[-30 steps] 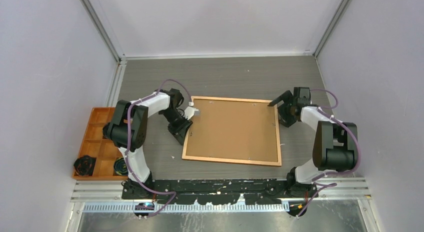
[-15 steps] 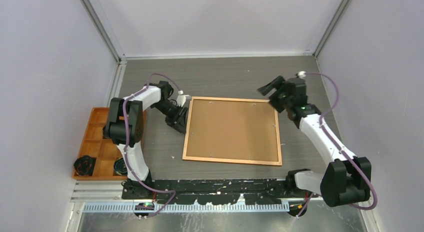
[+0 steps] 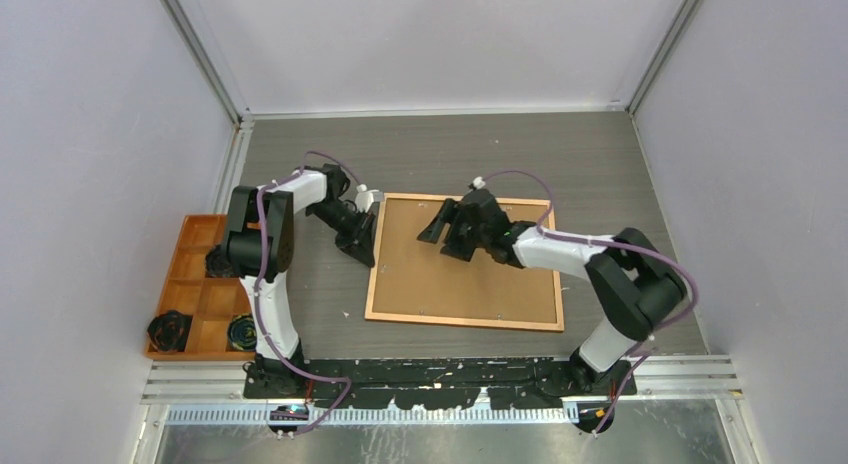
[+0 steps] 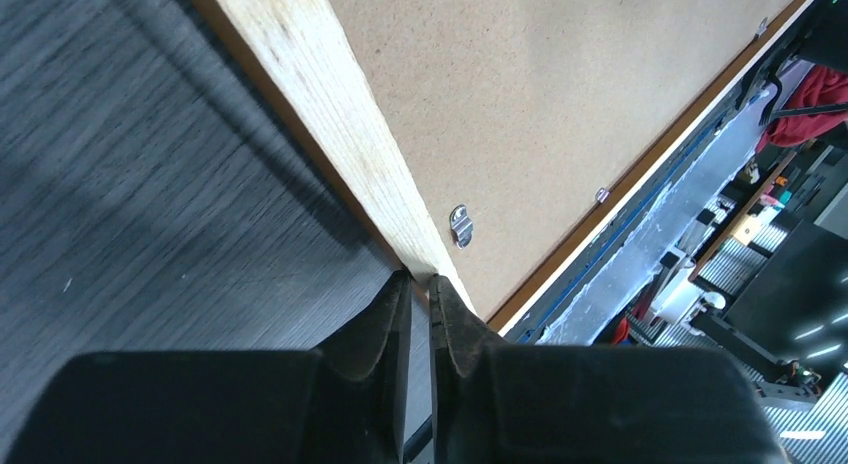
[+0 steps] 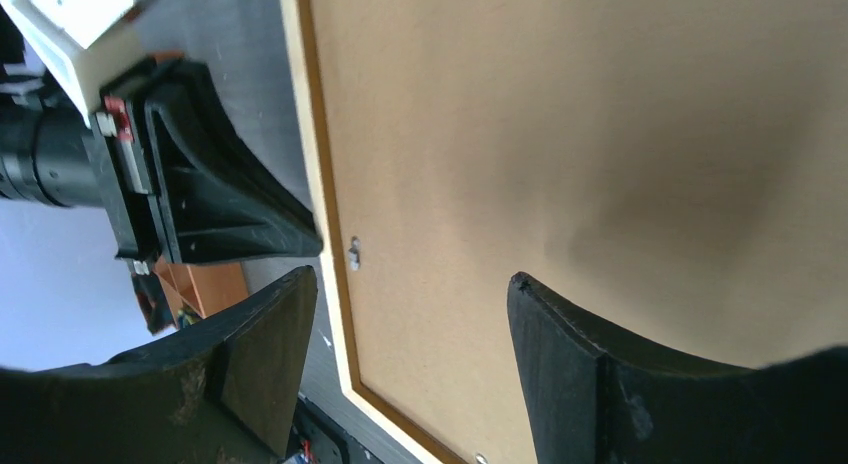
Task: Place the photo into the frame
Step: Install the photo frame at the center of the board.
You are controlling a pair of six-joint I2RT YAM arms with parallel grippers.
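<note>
The frame (image 3: 500, 274) lies back up on the table, its brown fibreboard back showing inside thin orange-brown rails. The photo is not in view. My left gripper (image 3: 368, 249) is shut, with its tips against the outer edge of the frame's left rail (image 4: 330, 114); in the left wrist view the gripper (image 4: 420, 280) has nothing between its pads. My right gripper (image 3: 442, 240) is open and empty, hovering low over the upper middle of the fibreboard back (image 5: 600, 134). In the right wrist view the gripper (image 5: 410, 284) points toward the left rail.
An orange compartment tray (image 3: 195, 284) stands at the left table edge with black items (image 3: 170, 329) in its near cells. Small metal clips (image 4: 460, 225) sit along the back's border. Dark grey table runs around the frame; walls close in left, right and back.
My right arm has swung from beyond the frame's right side to over the fibreboard back, jaws still open. My left gripper has moved only slightly along the left rail.
</note>
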